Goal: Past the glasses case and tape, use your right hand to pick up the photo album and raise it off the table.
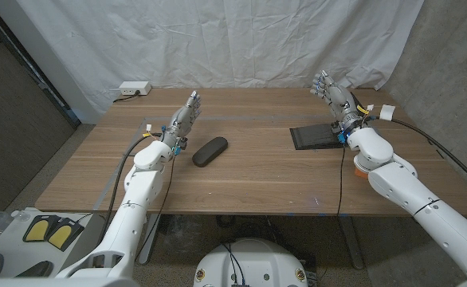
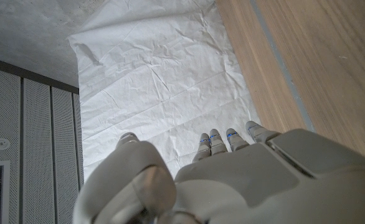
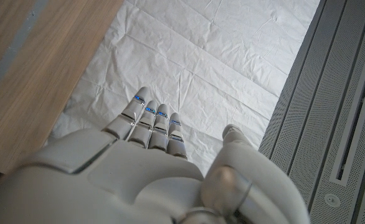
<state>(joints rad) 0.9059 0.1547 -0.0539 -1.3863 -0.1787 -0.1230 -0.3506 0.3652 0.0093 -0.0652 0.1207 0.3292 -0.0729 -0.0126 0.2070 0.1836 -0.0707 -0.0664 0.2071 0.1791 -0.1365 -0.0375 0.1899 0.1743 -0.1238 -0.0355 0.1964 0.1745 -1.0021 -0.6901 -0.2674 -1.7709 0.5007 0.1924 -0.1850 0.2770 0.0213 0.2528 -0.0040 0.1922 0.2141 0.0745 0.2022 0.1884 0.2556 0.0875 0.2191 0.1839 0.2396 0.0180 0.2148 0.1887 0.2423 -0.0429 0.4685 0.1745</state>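
The photo album, a flat dark book, lies on the wooden table at the right. My right hand is raised above and just behind it with fingers spread, holding nothing; its back also shows in the right wrist view. The dark oval glasses case lies left of centre. An orange-and-white roll of tape peeks out from under my right forearm. My left hand stands open above the table behind the case, and in the left wrist view its fingers are empty.
A white power strip lies at the table's far left corner. A white cloth backdrop hangs behind the table. Pale tape lines mark the tabletop near my left hand. Cables trail along both arms.
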